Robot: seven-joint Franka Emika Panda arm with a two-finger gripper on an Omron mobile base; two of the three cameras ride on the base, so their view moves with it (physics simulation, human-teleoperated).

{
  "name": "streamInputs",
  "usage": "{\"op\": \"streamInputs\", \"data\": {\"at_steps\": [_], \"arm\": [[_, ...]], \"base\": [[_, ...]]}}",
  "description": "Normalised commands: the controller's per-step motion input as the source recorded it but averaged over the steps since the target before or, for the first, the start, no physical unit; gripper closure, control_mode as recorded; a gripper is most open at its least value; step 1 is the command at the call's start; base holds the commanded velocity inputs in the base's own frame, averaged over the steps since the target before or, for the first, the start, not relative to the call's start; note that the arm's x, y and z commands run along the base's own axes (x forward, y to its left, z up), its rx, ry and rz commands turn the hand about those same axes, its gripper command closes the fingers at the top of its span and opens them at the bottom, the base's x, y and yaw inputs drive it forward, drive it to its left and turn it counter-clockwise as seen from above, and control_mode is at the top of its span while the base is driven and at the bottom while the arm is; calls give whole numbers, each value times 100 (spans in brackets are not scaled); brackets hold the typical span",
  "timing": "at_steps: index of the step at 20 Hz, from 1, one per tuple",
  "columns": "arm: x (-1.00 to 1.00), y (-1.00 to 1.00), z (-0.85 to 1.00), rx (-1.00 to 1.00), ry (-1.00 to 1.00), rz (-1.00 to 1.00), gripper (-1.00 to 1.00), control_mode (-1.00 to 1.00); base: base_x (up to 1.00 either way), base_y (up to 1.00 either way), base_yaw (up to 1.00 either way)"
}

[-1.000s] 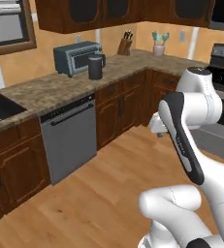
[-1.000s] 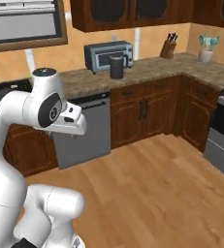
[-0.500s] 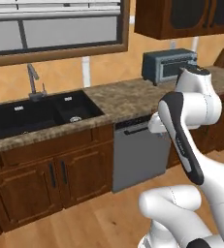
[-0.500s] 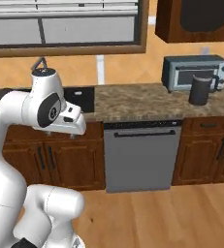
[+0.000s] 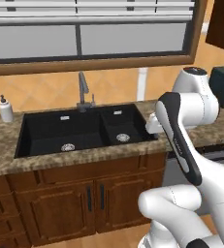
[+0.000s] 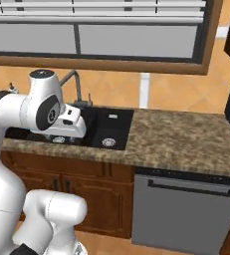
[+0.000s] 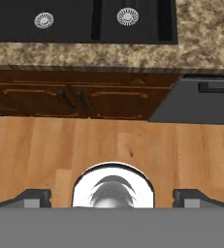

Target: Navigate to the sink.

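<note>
Sink [image 5: 84,131] handling is kind of a funny question, since we're driving up to it, not picking it up. It's a black double basin set into the table [image 5: 2,157], bigger bowl on the left in the left base view, smaller one on the right, each with a round silver drain. We'd judge it rigid, heavy and fixed in place, with a smooth, probably slick surface, so there's nowhere sensible to take hold. If anything needs touching it'd be the faucet [image 5: 83,92] standing at the back rim, between the bowls.

From the left base view the sink sits nearly dead ahead of us, a little to the left. In the hand view the two drains [image 7: 43,20] show at the top edge, so the hand is looking down past the table front at the floor.

Our claw [image 7: 113,198] looks spread wide, tips well apart, with nothing between them.

Room-wise: speckled brown stone table, dark wood cabinet doors [image 5: 91,198] under the sink, a grey dishwasher [image 6: 183,211] to the right, a soap bottle [image 5: 6,108] at the left end, a big window [image 5: 89,34] above, and wood plank floor [image 7: 36,155]. We reckon we're about there.
</note>
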Motion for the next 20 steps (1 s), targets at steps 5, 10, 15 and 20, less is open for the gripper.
{"op": "streamInputs", "data": {"at_steps": [5,10,15,20], "arm": [[0,0,0,0,0,0,-100,100],[0,0,0,0,0,0,-100,100],[0,0,0,0,0,0,-100,100],[0,0,0,0,0,0,-100,100]], "base": [[99,28,8],[95,57,0],[93,64,-3],[81,52,-17]]}}
